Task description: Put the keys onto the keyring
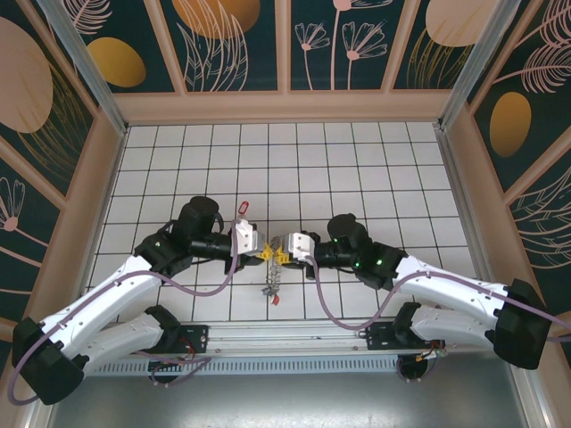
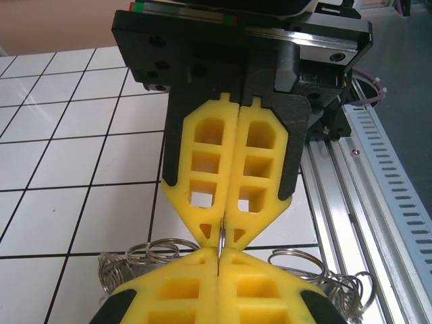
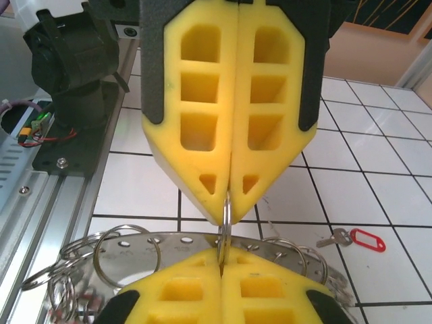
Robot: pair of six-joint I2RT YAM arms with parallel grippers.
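Note:
Both grippers meet tip to tip above the table's near middle, each shut on the same small split ring (image 3: 226, 219) of the keyring. The left gripper (image 1: 262, 254) has its yellow fingertips (image 2: 196, 266) at the bottom of its wrist view, facing the right gripper (image 2: 221, 233). The right gripper (image 1: 281, 254) shows the same from the other side, opposite the left gripper (image 3: 228, 202). The keyring (image 3: 155, 244), a grey plate with holes and silvery rings (image 2: 152, 251), hangs below them (image 1: 270, 285), with a red bit at its lower end (image 1: 275, 300). One red-headed key (image 1: 242, 207) lies on the tiles (image 3: 364, 239).
The white tiled table (image 1: 357, 169) is walled at the back and on both sides. A metal rail (image 1: 285, 334) with the arm bases runs along the near edge, close under the keyring (image 2: 358, 202).

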